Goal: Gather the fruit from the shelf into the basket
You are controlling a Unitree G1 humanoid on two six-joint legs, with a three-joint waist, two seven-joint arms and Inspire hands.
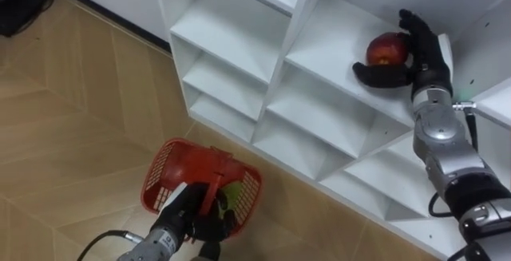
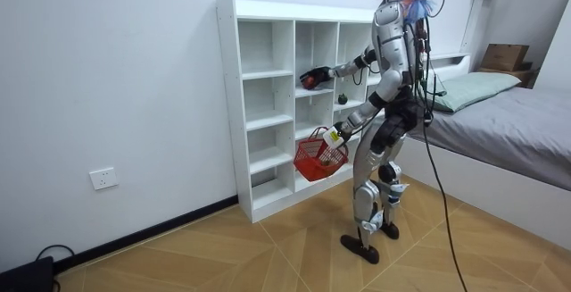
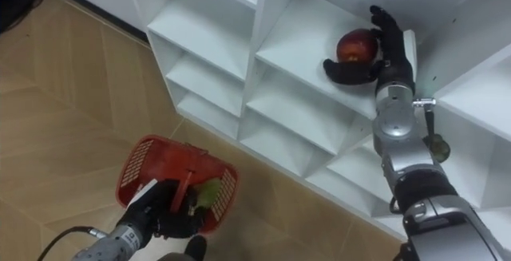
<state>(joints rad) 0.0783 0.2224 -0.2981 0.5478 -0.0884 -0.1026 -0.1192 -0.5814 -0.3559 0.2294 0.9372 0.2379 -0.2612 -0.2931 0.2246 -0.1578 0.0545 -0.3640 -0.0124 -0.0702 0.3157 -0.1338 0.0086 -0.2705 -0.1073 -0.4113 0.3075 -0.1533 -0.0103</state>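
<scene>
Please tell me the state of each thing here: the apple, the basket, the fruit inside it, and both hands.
red apple: in a shelf compartment, between the right hand's open fingers and thumb.
right hand: open, starting to close on the red apple.
basket: hanging from the left hand, off the floor.
left hand: shut on the basket's handle.
green fruit: lying inside the basket.

On white shelf (image 1: 231, 21): one red apple (image 1: 386, 49).

Its right hand (image 1: 423, 60) starts to close on the apple (image 1: 386, 49); left hand (image 1: 190, 215) grips basket (image 1: 162, 168).
</scene>
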